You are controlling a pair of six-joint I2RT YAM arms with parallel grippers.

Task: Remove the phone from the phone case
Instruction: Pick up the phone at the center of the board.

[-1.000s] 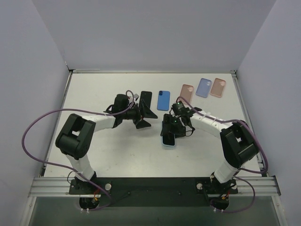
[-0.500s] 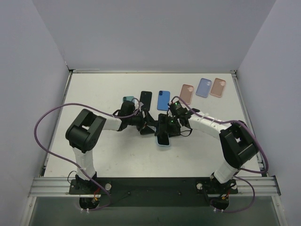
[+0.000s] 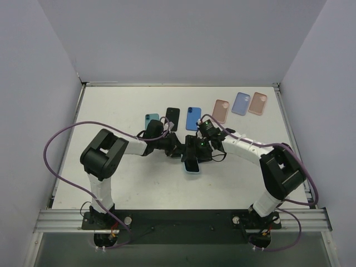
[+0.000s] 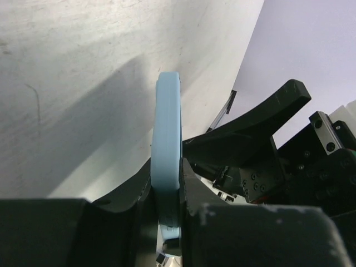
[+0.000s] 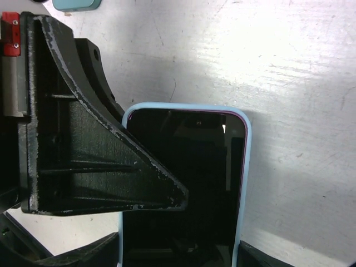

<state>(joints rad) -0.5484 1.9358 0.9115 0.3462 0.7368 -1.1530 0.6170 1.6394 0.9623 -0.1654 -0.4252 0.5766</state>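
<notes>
Two holds on one item, mid table [image 3: 128,183]. At left: left gripper [image 4: 167,192] closed to a narrow gap, pinching the long edge of the pale blue phone case [image 4: 168,128]. Centre: phone [image 5: 189,167] seated fully in that case, screen toward the right wrist camera. At right: right gripper [image 5: 181,253] part open, appearing to span the case across its width. Risks, as judged: pinching rim and handset together, so peeling nothing; slipping off the soft rim under pull; dragging the whole unit out of the right-hand hold; dropping the handset onto the table once freed.
</notes>
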